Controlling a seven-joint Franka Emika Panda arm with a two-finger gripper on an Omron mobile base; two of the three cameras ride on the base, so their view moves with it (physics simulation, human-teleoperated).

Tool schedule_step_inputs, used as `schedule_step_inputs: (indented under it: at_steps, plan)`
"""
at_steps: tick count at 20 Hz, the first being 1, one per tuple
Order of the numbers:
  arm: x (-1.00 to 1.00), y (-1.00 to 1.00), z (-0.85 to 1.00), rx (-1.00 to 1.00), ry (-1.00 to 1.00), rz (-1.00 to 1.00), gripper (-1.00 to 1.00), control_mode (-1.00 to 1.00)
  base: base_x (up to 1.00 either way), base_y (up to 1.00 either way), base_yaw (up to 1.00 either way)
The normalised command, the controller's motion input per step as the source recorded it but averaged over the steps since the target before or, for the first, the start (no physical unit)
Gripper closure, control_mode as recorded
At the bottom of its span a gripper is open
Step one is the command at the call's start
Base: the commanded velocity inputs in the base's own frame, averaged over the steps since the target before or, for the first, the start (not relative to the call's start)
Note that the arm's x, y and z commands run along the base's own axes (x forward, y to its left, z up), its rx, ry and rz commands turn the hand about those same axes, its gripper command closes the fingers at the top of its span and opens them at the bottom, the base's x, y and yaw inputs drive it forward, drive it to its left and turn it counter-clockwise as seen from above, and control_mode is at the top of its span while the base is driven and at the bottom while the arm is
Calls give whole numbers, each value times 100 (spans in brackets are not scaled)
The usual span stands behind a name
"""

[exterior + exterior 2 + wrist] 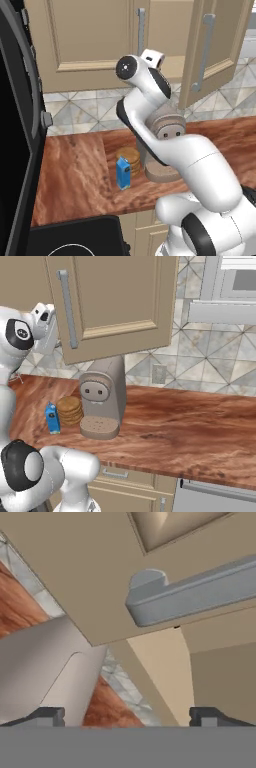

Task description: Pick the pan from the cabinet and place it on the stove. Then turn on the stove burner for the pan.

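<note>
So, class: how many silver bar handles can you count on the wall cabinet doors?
2. One handle is on the closed door, left of the gap; the other handle is on the open door swung out to the right. More may be hidden off-frame.

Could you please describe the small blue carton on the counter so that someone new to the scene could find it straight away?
Start at the reddish-brown wooden counter below the tan cabinet and find the grey coffee machine standing on it. Next to the machine sits a stack of round brown biscuits, and the small carton stands upright just beyond them. It is the one bright blue thing there.
</note>
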Motion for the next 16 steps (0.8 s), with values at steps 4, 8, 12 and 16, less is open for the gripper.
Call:
schedule_step_inputs:
  at_steps: [4,8,12,16]
  plan:
    - [7,-29,-5,-2,8,-9,-100,-100,0,0,0]
    - [0,-32,-5,-1,7,-10,-100,-100,0,0,0]
    - [-26,-33,-1,0,1,-10,-100,-100,0,0,0]
    - [-49,-44,0,0,0,-10,-100,-100,0,0,0]
